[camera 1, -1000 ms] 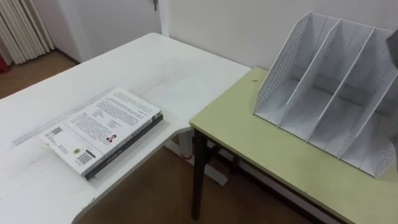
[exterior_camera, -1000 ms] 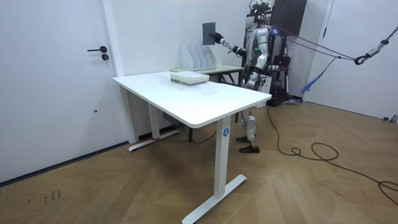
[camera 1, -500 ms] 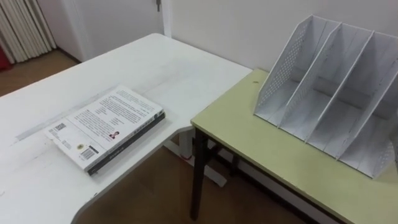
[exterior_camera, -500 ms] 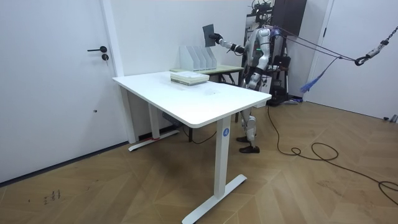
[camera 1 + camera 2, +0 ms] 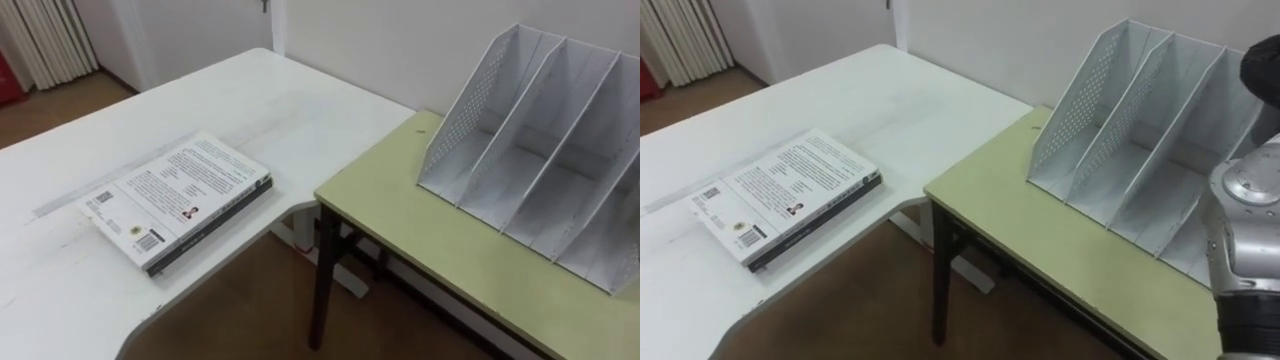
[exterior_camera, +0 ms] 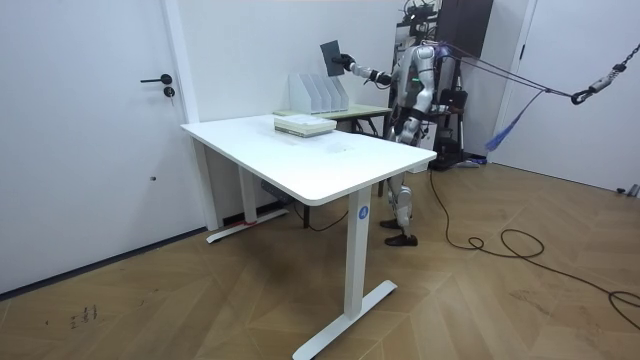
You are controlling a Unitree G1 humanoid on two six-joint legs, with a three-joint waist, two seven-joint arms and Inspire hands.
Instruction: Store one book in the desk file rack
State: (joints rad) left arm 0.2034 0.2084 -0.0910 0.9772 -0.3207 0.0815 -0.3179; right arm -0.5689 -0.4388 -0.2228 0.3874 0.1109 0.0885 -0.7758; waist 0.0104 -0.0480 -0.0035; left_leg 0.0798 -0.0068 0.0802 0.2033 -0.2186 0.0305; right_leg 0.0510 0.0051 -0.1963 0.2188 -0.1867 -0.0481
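Room view: dark book (image 6: 331, 56) has tipped off vertical since a second ago, top toward 11 o'clock, and edged toward file rack (image 6: 318, 92). I read that as lining up for drop-in; not yet inserted. Right hand (image 6: 347, 63) fingers clamped on book's lower corner, book aloft at rack's 1 o'clock. Rack slots I can see are all empty. Spare books (image 5: 180, 200) stacked on white desk (image 5: 60, 300) at 9 o'clock.

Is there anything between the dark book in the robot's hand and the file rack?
Nothing visible. The right hand holds the book above the file rack, whose slots look empty.
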